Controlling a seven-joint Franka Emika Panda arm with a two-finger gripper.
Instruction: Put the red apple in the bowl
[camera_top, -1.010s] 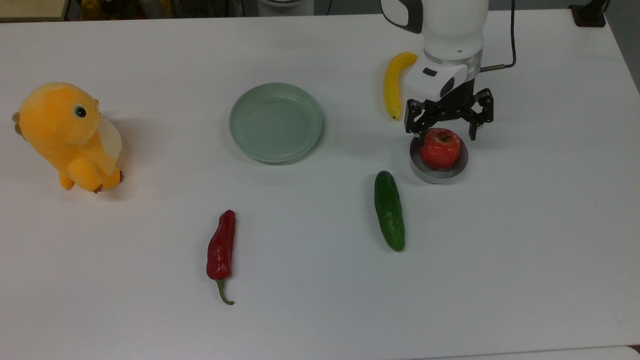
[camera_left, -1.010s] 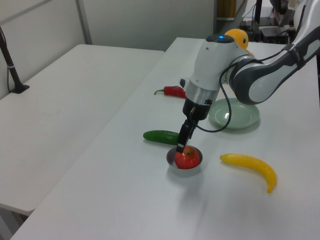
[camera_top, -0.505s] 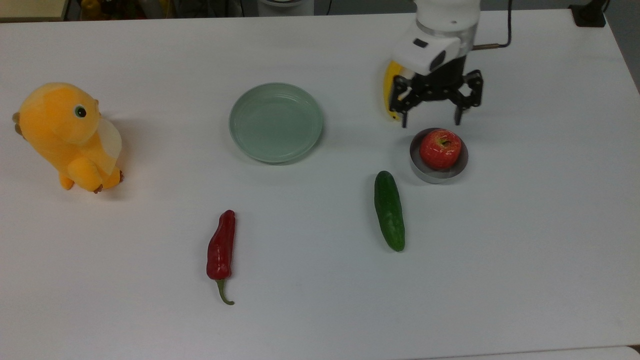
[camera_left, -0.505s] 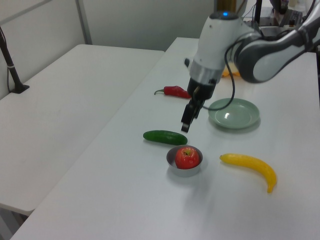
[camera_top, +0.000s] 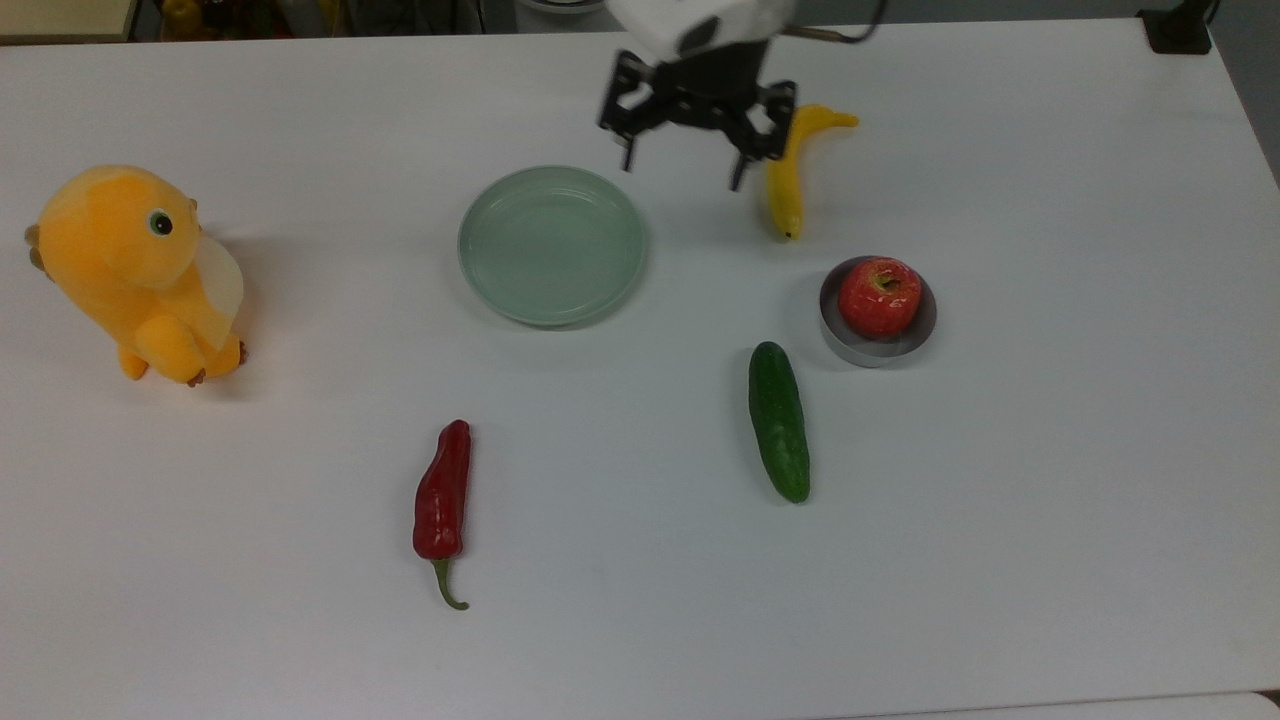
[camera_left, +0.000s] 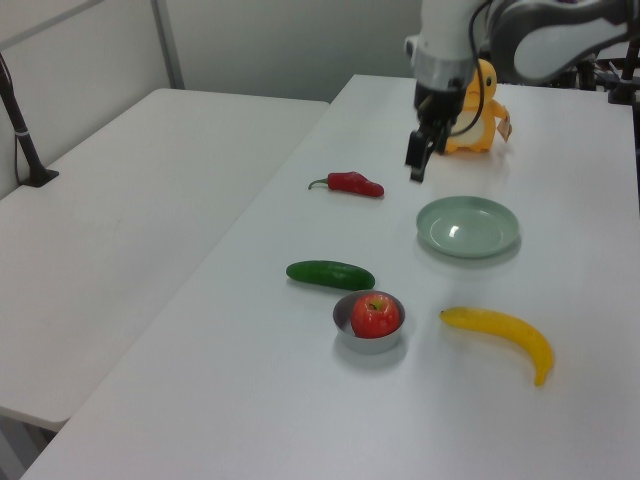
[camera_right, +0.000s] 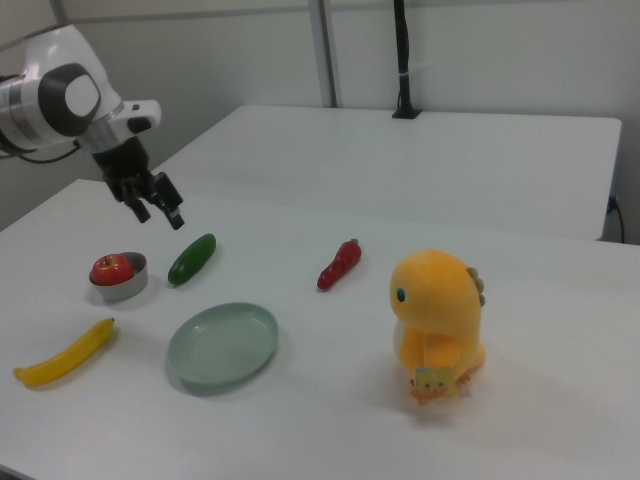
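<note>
Apple (camera_top: 879, 297) sits inside the bowl (camera_top: 878, 347) at the top view's right of centre; the hand (camera_top: 682, 168) hangs released and empty at upper centre, beside the banana (camera_top: 790, 170). Left view: apple (camera_left: 375, 315) in bowl (camera_left: 369, 340) at lower centre, hand (camera_left: 416, 170) up top. Right view: apple (camera_right: 111, 268) in bowl (camera_right: 120, 290) at left, hand (camera_right: 160, 208) above it.

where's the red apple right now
The red apple sits inside the grey bowl toward the top view's right, just right of the cucumber and below the banana.
</note>
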